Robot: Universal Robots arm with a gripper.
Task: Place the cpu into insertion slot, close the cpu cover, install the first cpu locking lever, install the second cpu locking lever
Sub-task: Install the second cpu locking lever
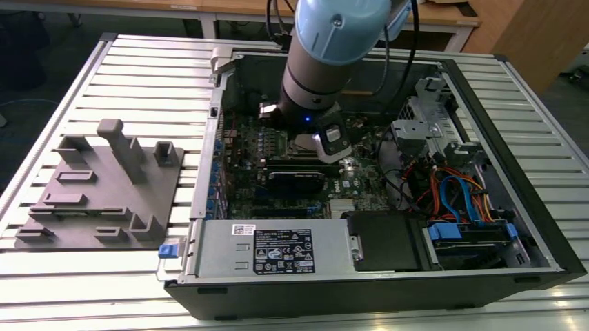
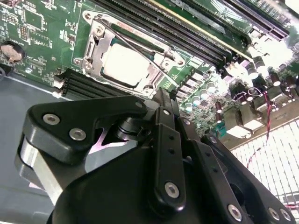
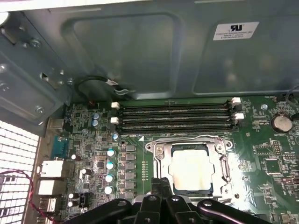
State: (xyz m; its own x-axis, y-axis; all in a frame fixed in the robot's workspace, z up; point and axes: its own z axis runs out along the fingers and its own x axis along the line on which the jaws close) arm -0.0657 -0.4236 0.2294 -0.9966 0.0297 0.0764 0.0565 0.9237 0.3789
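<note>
In the exterior view, the robot arm (image 1: 322, 62) reaches down into the open computer case (image 1: 387, 276). Its gripper (image 1: 324, 148) hangs low over the green board (image 1: 276, 138), toward the far side of the case. A grey holder tray (image 1: 101, 186) sits on the table at the exterior view's left, close beside the case.

In the second wrist view, the cpu (image 2: 124, 65) lies flat inside the insertion slot (image 2: 96, 44). The cpu cover (image 2: 156, 77) is down around it, so the pale top shows through the window. A thin locking lever (image 2: 135, 44) runs slantwise across the frame. The black gripper (image 2: 161, 100) is just beside the near edge of the slot. Its tips are pressed together.

In the first wrist view, the cpu (image 3: 190, 171) sits in its slot, with the memory slots (image 3: 175, 119) beyond it. The gripper (image 3: 161, 184) is right at the slot's edge.

I think the chip is in and the cover closed, so the lever step is in hand. That job needs a careful push, hooking the wire under its catch.
</note>
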